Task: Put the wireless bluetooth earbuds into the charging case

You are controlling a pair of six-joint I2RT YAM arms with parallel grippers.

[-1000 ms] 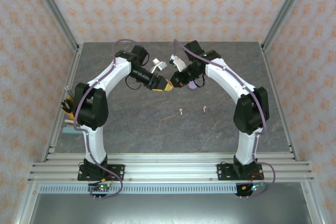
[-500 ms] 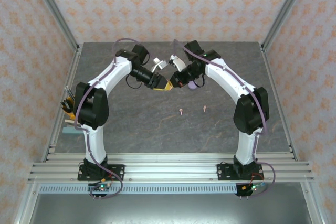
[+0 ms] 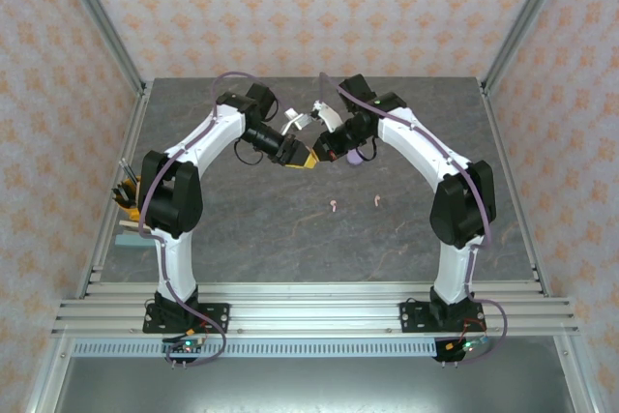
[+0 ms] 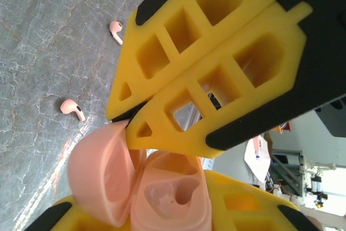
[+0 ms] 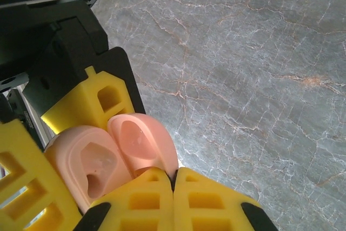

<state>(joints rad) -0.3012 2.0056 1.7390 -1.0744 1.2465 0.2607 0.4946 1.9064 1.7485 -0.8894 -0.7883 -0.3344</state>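
Lying on the desk (image 3: pixel 242 229), two pink earbuds (image 3: pixel 334 205) sit well apart from the left end effector (image 4: pixel 127 120), narrowed against the open pink case (image 4: pixel 167 198), and the right end effector (image 5: pixel 174 178), closed beside it.

Earbuds (image 3: pixel 334 205) on table (image 3: pixel 242 239), seemingly apart

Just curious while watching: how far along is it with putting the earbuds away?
Early. Done: pink case open, nothing inside. In hand: left gripper seems to hold it, right gripper sits shut at its lid. Left: two pink earbuds lie on the table.
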